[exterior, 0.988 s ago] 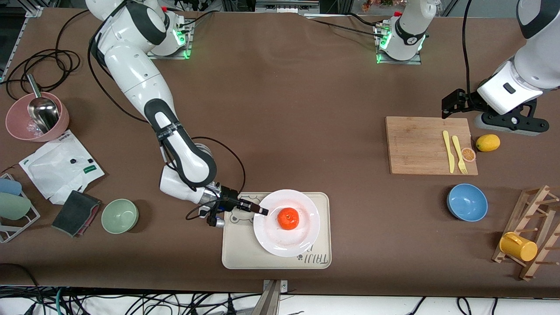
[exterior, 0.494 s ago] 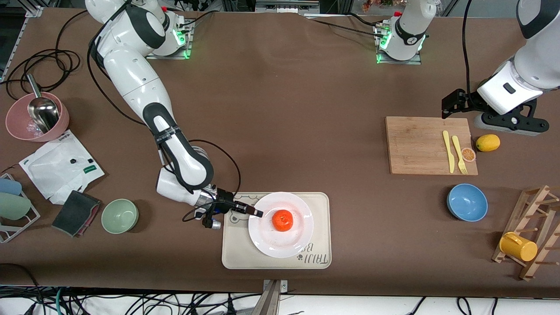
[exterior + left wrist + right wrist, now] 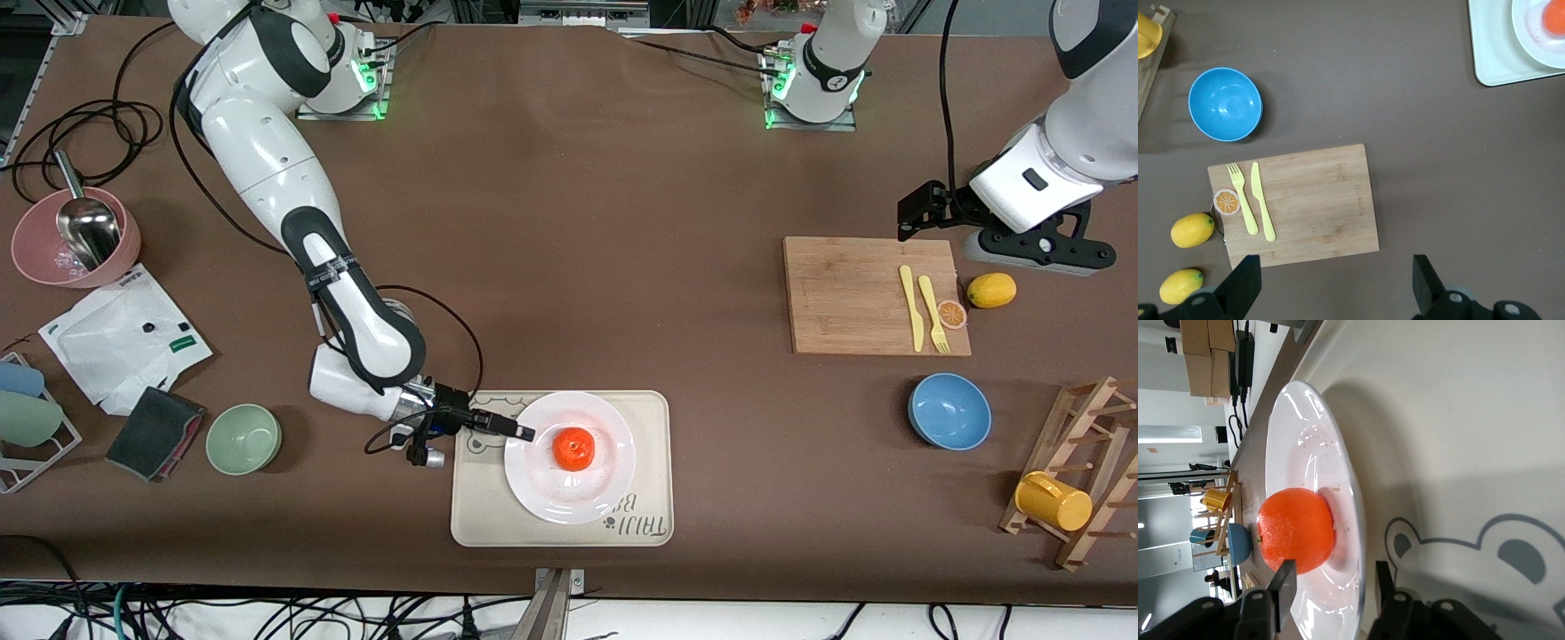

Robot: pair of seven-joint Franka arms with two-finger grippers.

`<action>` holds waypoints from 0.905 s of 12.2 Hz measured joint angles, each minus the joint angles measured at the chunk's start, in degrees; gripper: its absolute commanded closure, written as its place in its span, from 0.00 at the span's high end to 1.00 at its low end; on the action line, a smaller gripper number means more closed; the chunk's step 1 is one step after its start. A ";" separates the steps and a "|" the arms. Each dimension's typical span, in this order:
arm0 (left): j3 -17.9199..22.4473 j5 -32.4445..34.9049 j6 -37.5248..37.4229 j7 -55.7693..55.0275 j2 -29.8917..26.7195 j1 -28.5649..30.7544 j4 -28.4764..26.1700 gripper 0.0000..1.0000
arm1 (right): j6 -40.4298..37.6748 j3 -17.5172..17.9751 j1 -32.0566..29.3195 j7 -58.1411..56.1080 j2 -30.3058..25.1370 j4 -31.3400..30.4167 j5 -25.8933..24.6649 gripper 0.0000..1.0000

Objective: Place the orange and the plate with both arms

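Only legible writing: "TAIJI" on tray [image 3: 469,524], beside plate [image 3: 569,493].

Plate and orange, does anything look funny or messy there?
Nothing spilled or broken. The orange sits on the plate, which lies flat on the tray, a bit toward the right gripper at its rim.

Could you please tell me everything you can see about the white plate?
The plate is round, white and glossy, with a shallow rim and faint specks. It lies flat on the cream tray, covering part of its printed lettering. The orange sits near its middle. The right tool is at the rim toward the right arm's end, one finger above and one below it, parted.
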 measured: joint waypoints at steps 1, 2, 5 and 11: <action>0.00 0.00 0.00 0.00 0.00 0.00 0.00 1.00 | -0.16 0.01 -0.36 0.03 -1.05 -1.42 -1.33 0.55; 0.00 0.00 0.00 0.00 0.00 0.00 0.00 1.00 | -0.24 0.01 -0.74 0.02 -2.36 -3.20 -2.20 0.55; 0.00 0.00 0.00 0.00 0.00 0.00 0.00 1.00 | -0.34 0.05 -1.31 0.03 -7.10 -9.37 -6.27 0.55; 0.00 0.00 0.00 0.00 0.00 0.00 0.02 1.00 | -0.62 -0.11 -4.14 0.20 -20.62 -20.82 -18.63 1.00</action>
